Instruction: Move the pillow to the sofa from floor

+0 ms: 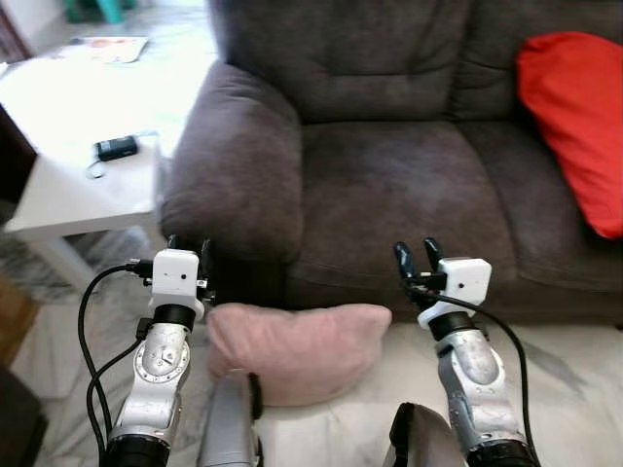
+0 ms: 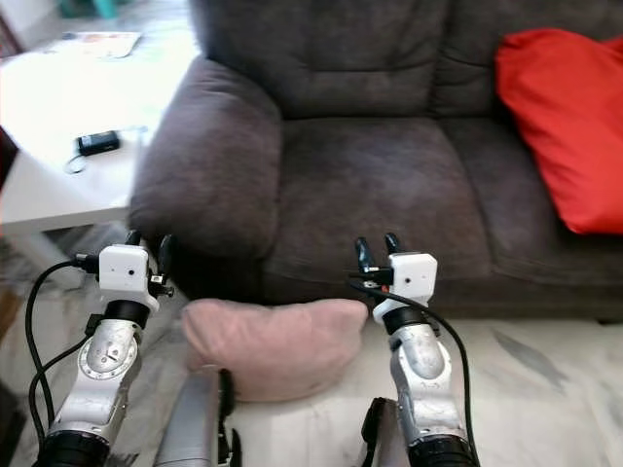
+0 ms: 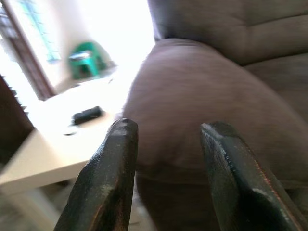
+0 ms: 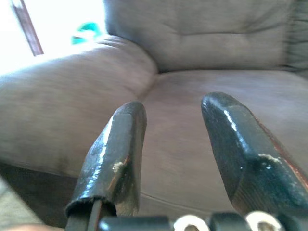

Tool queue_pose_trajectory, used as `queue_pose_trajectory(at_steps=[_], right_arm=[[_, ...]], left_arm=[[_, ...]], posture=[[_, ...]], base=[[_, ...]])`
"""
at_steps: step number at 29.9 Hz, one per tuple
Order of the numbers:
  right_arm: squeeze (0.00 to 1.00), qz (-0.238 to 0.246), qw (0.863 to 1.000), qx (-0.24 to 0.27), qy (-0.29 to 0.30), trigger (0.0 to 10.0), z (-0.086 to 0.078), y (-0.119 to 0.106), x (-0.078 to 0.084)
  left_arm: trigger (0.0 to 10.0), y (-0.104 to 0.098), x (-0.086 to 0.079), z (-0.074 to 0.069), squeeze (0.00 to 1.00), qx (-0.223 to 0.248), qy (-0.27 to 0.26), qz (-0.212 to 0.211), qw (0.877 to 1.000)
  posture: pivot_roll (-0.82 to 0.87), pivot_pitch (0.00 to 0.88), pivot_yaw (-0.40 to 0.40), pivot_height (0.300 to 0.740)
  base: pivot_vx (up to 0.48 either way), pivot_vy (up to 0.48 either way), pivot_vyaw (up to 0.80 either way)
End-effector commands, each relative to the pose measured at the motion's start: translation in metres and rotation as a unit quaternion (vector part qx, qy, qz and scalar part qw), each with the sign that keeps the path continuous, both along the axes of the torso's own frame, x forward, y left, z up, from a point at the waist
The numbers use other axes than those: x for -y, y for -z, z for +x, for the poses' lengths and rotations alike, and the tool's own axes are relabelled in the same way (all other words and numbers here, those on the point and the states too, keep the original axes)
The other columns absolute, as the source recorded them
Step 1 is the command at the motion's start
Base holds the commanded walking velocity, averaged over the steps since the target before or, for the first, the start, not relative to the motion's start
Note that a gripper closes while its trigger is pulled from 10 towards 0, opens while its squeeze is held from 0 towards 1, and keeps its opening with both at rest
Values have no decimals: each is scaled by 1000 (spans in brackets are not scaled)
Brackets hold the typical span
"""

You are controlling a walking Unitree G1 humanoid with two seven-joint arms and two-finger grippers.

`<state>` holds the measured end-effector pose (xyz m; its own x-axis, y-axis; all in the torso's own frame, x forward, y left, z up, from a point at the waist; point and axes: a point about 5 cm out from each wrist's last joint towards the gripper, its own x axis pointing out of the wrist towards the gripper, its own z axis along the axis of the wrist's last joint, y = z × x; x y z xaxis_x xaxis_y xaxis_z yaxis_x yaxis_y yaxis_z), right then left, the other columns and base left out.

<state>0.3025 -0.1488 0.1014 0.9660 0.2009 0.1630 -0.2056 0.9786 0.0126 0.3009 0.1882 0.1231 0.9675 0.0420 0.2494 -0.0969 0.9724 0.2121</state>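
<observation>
A pale pink pillow [image 1: 297, 350] lies on the light floor, up against the front of the dark grey sofa [image 1: 389, 185]. Both arms are raised in front of me. My left gripper [image 1: 187, 247] stands open above the pillow's left end, in front of the sofa's armrest [image 1: 234, 165]. My right gripper [image 1: 417, 258] stands open just above and right of the pillow's right end, before the seat cushion. Nothing is between either pair of fingers. The left wrist view looks past its fingers [image 3: 108, 178] at the armrest; the right wrist view looks past its fingers [image 4: 118, 154] at the seat cushion.
A red cushion [image 1: 579, 117] leans on the sofa's right side. A white low table [image 1: 68, 185] stands to the left with a small black device [image 1: 117, 148] and a magazine [image 1: 112, 47] on it. A green stool [image 3: 85, 60] stands far back.
</observation>
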Motion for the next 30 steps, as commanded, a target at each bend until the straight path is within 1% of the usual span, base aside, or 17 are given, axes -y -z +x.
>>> queue_pose_trajectory(at_steps=[1,10,13,16,22,30], right_arm=[[0,1,1000,7,6,10000,-1,-3,6],[0,5,1000,3,7,10000,-1,-2,7],[0,-2,1000,8,2,10000,-2,-3,6],[0,-6,1000,14,-4,10000,-2,-5,4],[0,4,1000,12,-8,10000,-3,-4,2],[0,15,1000,8,-2,10000,-3,-2,5]], left_arm=[[10000,4,4,0,0,-12,7,0,1000],[10000,5,5,-1,0,-13,9,0,1000],[10000,5,4,-1,0,-13,9,0,1000],[10000,5,4,0,0,-13,9,0,1000],[10000,4,5,0,0,-13,10,0,1000],[10000,7,8,0,0,-20,24,-4,1000]], posture=[[51,136,-10,558],[52,138,-9,558],[52,138,-9,558],[52,139,-8,558],[52,141,-8,558],[53,143,-8,558]], base=[[0,0,0],[0,0,0],[0,0,0],[0,0,800],[0,0,764],[0,0,0]])
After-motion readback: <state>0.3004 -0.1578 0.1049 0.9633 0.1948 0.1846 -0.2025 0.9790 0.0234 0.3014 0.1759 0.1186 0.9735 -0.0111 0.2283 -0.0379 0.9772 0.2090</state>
